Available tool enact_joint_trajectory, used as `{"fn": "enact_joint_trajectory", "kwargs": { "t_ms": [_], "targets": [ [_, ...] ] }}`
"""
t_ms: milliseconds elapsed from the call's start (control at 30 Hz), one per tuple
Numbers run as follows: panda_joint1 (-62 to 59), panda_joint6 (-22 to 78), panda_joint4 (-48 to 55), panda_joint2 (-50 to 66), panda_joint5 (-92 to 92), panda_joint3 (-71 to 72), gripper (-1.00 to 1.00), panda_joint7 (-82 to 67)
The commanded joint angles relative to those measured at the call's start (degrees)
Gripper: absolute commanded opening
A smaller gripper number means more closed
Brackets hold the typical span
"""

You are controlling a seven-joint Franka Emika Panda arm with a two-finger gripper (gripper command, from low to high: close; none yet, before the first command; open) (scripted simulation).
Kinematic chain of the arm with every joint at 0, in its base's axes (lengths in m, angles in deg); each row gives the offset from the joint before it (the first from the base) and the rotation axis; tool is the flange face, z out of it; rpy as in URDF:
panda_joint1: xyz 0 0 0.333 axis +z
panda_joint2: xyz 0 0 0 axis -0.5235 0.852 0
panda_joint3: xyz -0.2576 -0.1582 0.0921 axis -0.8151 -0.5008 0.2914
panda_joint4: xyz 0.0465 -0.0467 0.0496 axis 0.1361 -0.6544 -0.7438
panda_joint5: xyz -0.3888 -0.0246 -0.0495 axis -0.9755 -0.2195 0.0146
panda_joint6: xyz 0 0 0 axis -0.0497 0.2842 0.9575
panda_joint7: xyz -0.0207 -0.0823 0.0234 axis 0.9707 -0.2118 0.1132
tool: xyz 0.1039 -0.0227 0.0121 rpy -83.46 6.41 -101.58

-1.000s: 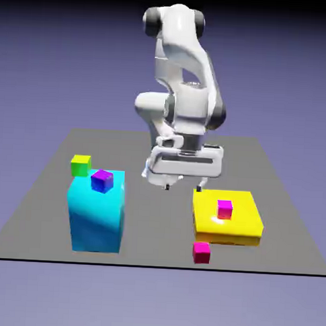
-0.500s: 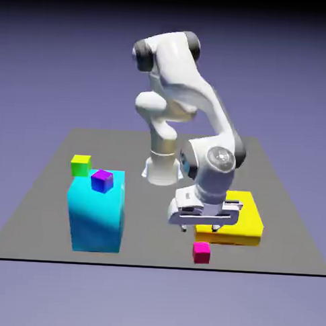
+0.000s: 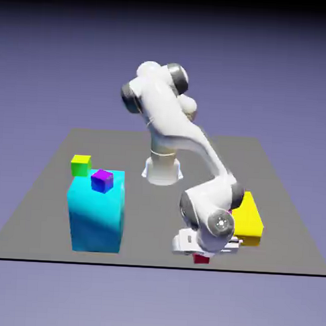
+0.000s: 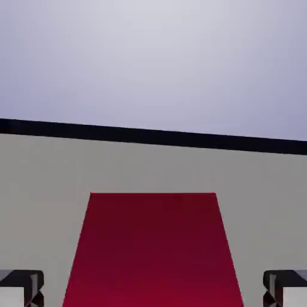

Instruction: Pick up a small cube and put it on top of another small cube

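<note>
Small cube (image 4: 153,252) deep red; block (image 3: 97,213) cyan; block (image 3: 247,220) yellow; arm (image 3: 171,116) white, dark grey.

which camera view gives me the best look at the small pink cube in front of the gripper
The hand view: the small cube shows large, unobstructed in the middle, though cut off at the bottom edge. The exterior view shows only its lower part, below the end effector.

Red cube (image 4: 153,252) between open jaws (image 4: 153,289)
</note>
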Motion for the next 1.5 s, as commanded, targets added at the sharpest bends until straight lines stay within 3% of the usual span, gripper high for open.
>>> {"fn": "enact_joint_trajectory", "kwargs": {
  "t_ms": [0, 67, 933, 1100, 1467],
  "targets": [
    [0.03, 2.49, 1.72, -0.92, 0.68, 0.57, -1.00, -0.37],
    [0.09, 7.47, 5.17, -2.77, 2.11, 1.70, -1.00, -1.13],
    [3.02, -15.12, -30.30, -55.81, 16.72, -32.34, -1.00, 31.99],
    [-0.15, -13.72, -33.94, -63.54, 27.27, -42.27, -1.00, 38.37],
    [-10.69, 0.87, -28.30, -62.27, 51.43, -55.73, -1.00, 41.95]
  ]
}}
